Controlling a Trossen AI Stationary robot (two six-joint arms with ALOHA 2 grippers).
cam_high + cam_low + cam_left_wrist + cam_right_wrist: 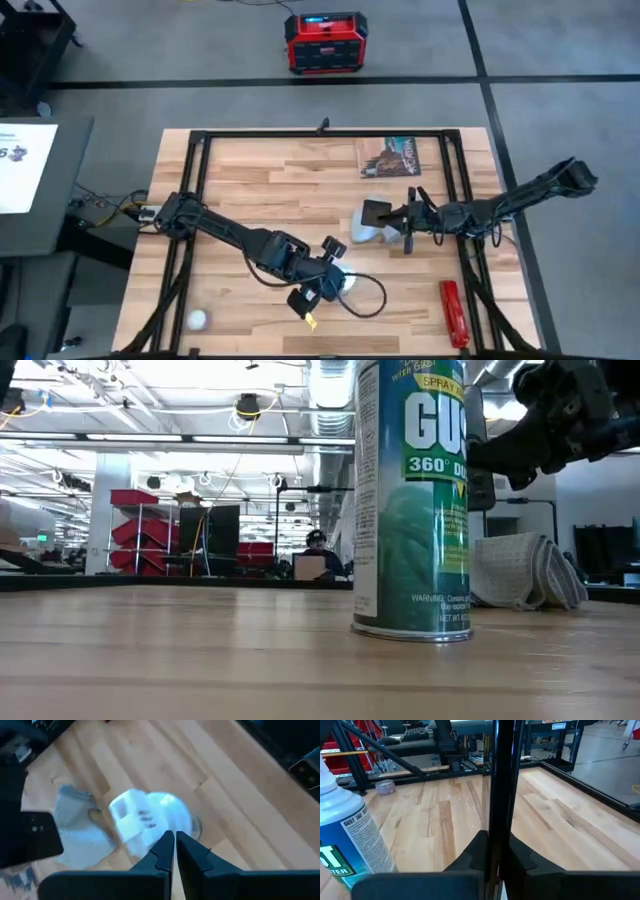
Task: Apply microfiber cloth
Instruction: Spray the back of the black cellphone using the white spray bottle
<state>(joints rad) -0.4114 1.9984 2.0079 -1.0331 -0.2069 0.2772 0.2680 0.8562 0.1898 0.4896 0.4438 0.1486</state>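
So the can (pixel 412 500) stands upright on the table (pixel 250 190), and everything else is easiest to place off it. The left gripper (pixel 175 836) sits right over the can's white nozzle, fingers pressed together with nothing between them. The cloth (pixel 362 235) lies bunched up a little past the can, toward the booklet (pixel 390 157). It's on the wood, not spread flat.

The right gripper (pixel 400 214) is over on the far side of the cloth from the can, clamped on the phone (pixel 500 770). The phone is held by its thin edge and hangs just above the cloth.

What could go wrong, as far as one can guess:
- That edge grip looks skimpy. If the phone gets rubbed down into the cloth, the push could twist it out of the fingers.
- Nothing pins the cloth, so a wipe may just drag the whole wad along instead of cleaning anything.
- The left gripper is so near the nozzle that a small sideways move could tip the can, and then it rolls toward the cloth.
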